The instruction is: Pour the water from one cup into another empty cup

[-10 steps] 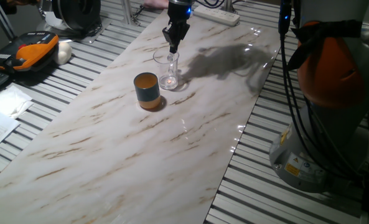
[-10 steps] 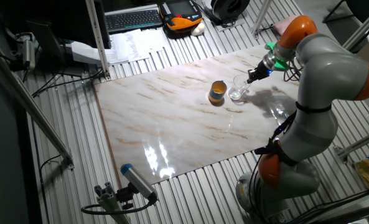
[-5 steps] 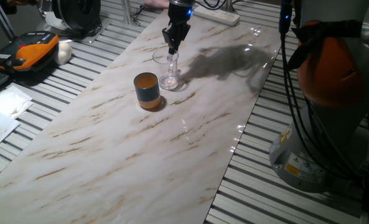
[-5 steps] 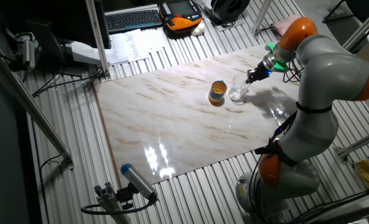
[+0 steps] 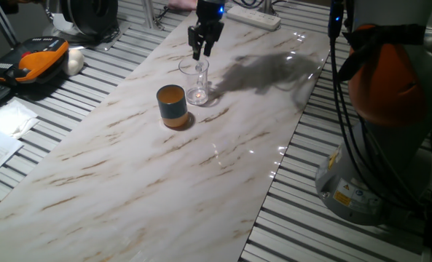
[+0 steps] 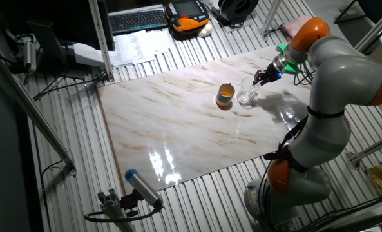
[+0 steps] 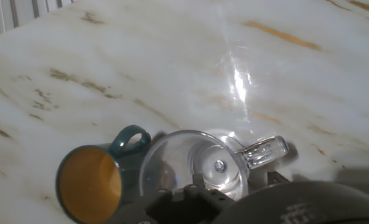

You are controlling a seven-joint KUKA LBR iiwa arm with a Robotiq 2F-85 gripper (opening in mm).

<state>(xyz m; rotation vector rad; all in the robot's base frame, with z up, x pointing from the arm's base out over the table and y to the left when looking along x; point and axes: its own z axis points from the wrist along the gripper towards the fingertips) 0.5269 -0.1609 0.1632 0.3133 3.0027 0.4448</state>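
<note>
Clear glass (image 5: 197,81) stands upright on your marble table (image 5: 165,175), touching nothing, just beside the blue-grey cup (image 5: 173,106). Your gripper (image 5: 201,52) hangs right above its rim, fingers slightly parted, holding nothing.

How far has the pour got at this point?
Done: nothing poured; the glass cup stands upright on the table beside the blue-grey cup, whose orange interior looks dry in the hand view. In hand: the gripper hangs just above the glass, holding nothing. Left: grasping, lifting, tilting over the blue-grey cup.
</note>
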